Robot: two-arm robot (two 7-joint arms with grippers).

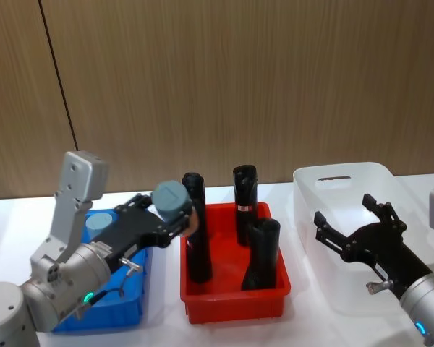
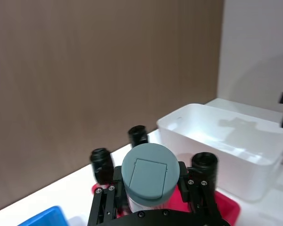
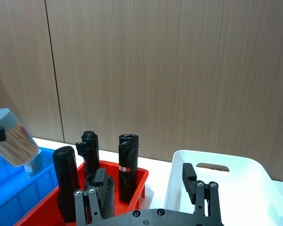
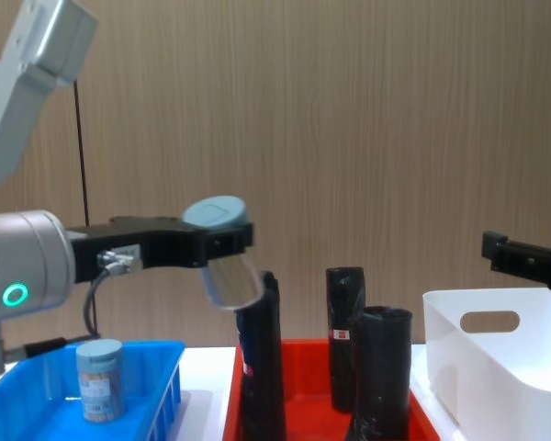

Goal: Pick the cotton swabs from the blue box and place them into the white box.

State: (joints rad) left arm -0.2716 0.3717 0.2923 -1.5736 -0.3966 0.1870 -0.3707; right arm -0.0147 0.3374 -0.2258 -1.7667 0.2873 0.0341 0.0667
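Note:
My left gripper (image 1: 170, 217) is shut on a cotton swab jar (image 4: 222, 250) with a pale blue-grey lid (image 2: 148, 171), held tilted in the air over the left edge of the red bin. The held jar (image 3: 13, 139) hangs just to the right of the blue box (image 3: 14, 188). Another cotton swab jar (image 4: 100, 378) stands upright inside the blue box (image 1: 105, 307). The white box (image 1: 347, 217) sits at the right. My right gripper (image 1: 356, 224) hovers open over the white box (image 4: 496, 354), with nothing between its fingers.
A red bin (image 1: 235, 293) stands between the blue and white boxes, holding several tall black wrapped rolls (image 1: 195, 231). A wooden panel wall runs behind the white table.

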